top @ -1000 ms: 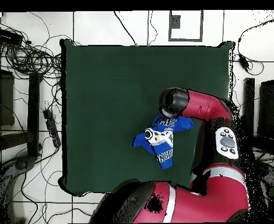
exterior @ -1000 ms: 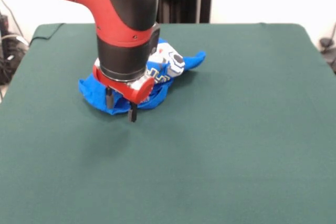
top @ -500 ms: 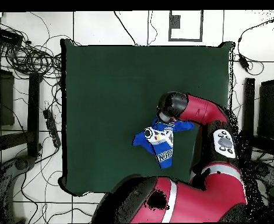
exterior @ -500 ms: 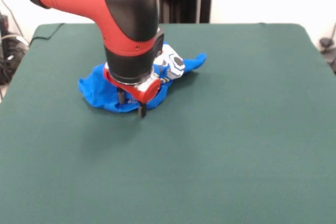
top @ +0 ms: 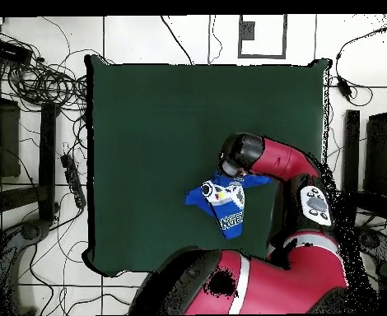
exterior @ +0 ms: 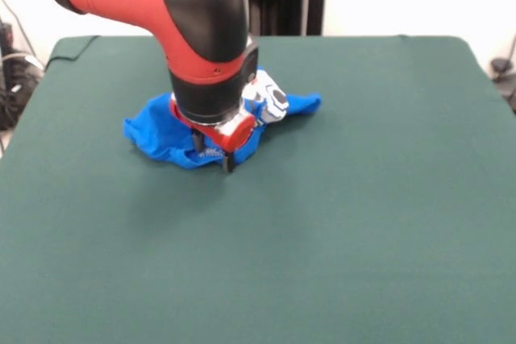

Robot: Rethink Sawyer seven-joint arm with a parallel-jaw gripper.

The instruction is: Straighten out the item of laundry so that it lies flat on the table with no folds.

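Green table (exterior: pixel 387 199); arm bent down, pincer (exterior: pixel 212 154) on crumpled shirt (exterior: pixel 157 132).

the desk (exterior: pixel 387 223) is bare green cloth from 3 round to 9 o'clock of the crumpled shirt (exterior: pixel 157 134); only that bunched heap, under the arm (exterior: pixel 201 30), blocks passage.

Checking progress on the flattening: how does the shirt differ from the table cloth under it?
The item of laundry is bright blue, small and bunched in folds; the table is dark green, far larger and lies smooth. The shirt bears white lettering; the table is plain. Both are fabric.
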